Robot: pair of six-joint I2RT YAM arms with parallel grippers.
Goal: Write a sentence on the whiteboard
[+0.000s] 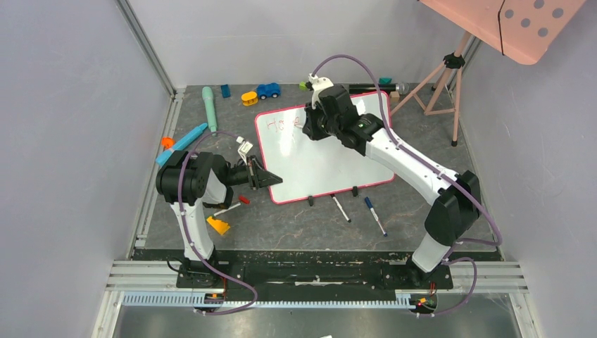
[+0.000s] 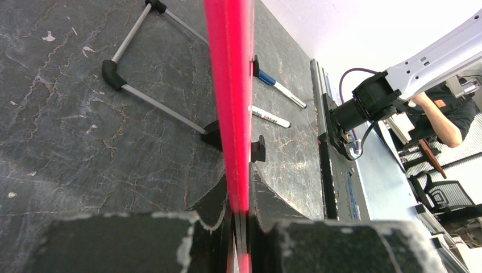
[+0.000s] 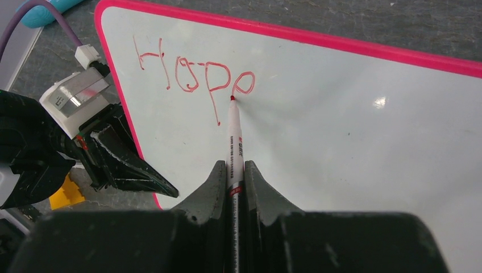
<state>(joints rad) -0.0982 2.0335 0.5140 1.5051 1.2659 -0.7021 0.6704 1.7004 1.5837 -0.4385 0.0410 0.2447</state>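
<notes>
Our right gripper (image 3: 233,168) is pinched tight on a red marker (image 3: 235,142), and the tip is touching the whiteboard (image 3: 352,148) just under the last letter. So far we read "Hope" (image 3: 193,74) in thin red strokes, up in the board's top left corner. From above, that arm reaches across the board, and its wrist is just right of the writing.

Over on the other side, our left gripper (image 1: 271,179) is clamped on the board's red frame (image 2: 230,85) at the near left corner, fingers closed on either side of the edge.

We see the board itself mid-table, turned a little askew, propped on its black feet (image 1: 310,201) along the near edge. Two spare markers, one black-capped (image 1: 341,209) and one blue-capped (image 1: 375,215), lie on the dark table (image 1: 281,229) just in front of it, apart from the feet.
</notes>
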